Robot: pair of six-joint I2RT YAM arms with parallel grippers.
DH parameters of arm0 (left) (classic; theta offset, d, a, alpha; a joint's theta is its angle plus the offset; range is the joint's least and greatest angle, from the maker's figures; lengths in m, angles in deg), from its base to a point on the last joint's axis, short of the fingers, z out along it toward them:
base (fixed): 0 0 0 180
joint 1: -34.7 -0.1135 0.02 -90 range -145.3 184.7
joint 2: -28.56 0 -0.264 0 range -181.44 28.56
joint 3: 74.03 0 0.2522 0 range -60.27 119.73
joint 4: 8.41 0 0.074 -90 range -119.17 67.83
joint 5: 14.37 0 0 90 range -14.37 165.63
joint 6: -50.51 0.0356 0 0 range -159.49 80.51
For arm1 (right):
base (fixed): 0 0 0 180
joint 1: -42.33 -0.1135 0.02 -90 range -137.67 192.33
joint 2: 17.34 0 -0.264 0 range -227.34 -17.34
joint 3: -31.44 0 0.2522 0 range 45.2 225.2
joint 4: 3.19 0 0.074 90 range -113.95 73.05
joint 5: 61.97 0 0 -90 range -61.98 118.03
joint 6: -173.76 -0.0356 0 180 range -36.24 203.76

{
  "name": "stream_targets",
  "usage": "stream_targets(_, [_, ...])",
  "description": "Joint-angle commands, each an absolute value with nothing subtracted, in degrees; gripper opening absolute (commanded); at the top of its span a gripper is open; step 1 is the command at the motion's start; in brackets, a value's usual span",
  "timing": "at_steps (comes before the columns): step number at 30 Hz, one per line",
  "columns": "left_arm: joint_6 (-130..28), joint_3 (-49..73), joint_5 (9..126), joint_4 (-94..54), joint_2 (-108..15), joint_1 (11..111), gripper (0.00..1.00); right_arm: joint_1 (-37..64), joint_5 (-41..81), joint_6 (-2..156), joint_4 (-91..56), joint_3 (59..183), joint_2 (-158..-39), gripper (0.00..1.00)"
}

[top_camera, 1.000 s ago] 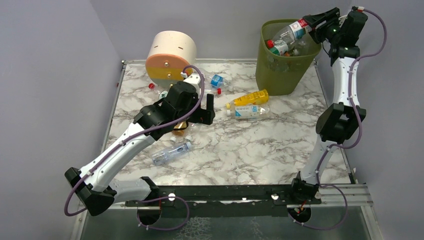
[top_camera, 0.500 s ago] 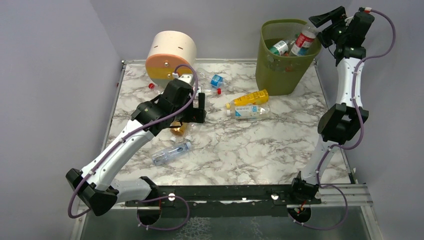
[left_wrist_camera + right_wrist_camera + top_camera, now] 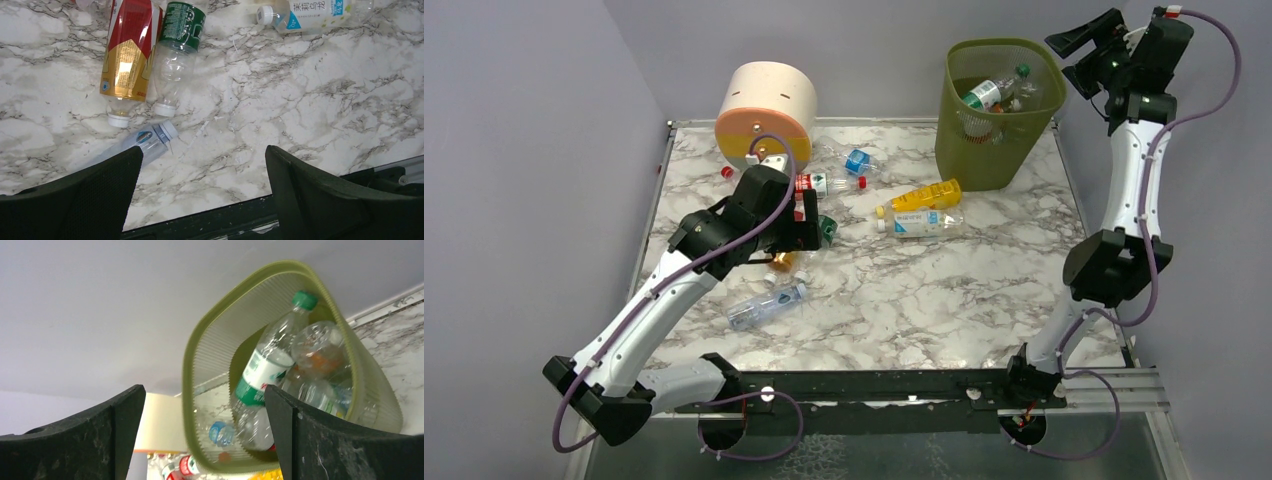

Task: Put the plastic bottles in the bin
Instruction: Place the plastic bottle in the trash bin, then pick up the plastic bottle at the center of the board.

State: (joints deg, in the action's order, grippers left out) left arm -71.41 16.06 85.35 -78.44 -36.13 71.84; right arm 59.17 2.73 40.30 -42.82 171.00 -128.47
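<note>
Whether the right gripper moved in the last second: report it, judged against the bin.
Yes. The right gripper drew back rightward and slightly up, from over the bin's mouth to beside its right rim.

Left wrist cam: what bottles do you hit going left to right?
red-and-gold-labelled bottle → green-labelled bottle → white-labelled bottle. The clear bottle lower down sits under the first two, so its place is unclear and it is left out.
</note>
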Motion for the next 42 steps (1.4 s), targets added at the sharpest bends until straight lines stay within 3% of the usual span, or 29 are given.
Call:
stream_targets(1, [-73.32,15.65,85.81,-79.38,-34.9,71.61,0.99,57.67,-1.65,42.99,-42.63,165.24,-119.2,0.92])
stream_targets(12, [-72.74,13.7,85.88,-78.96,-35.06,71.61,0.99,44.15,3.15,51.1,-42.13,138.63,-100.86,0.92])
stream_targets(24, [-74.6,6.93,83.89,-84.92,-32.87,71.52,0.99,18.62,7.94,53.31,-38.19,118.25,-97.63,0.91])
stream_targets(34, [-76.28,-4.2,83.05,-84.23,-38.08,71.52,0.99,16.75,4.03,51.51,-34.03,107.52,-91.15,0.91])
stream_targets(42, [-74.26,-0.79,84.33,-77.6,-49.42,71.52,0.99,16.75,1.08,52.33,-32.88,104.65,-90.57,0.91])
